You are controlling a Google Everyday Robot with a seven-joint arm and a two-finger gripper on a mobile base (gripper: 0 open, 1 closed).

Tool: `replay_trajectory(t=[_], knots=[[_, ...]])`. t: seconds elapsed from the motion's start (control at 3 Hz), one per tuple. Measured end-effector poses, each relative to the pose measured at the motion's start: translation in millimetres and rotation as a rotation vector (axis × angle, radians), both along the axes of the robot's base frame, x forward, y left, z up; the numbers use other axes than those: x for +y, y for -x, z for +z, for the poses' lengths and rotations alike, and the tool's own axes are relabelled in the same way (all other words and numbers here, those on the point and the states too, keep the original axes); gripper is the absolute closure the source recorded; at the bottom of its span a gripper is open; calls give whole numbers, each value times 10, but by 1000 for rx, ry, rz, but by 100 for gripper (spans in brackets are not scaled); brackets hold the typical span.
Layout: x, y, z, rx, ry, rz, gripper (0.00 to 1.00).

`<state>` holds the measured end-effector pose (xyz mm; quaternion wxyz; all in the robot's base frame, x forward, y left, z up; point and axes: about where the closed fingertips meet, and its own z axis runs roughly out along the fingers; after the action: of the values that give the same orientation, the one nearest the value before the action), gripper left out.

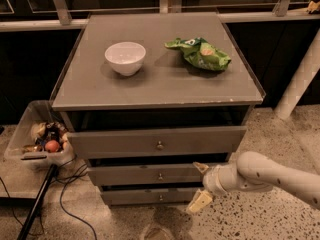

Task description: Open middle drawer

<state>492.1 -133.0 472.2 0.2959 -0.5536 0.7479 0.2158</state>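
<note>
Camera view: gripper low beside cabinet, fingers spread apart, holding nothing, just off right end of middle drawer. Sits between top drawer and bottom drawer. Knob at front centre, left of gripper. Best bet: shift left, straddle knob squarely, close firmly, pull straight out, no sideways drag.

Gripper, jaws spread, at right end of the middle drawer.

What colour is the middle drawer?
The middle drawer is grey, camera view; the gripper hangs by its right end.
</note>
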Motion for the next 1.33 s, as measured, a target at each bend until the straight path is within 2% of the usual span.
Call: replay_trajectory(t=[0.67, 1.33], knots=[[122, -283, -104, -44, -12, -2, 0], [55, -452, -260, -80, -11, -42, 0]])
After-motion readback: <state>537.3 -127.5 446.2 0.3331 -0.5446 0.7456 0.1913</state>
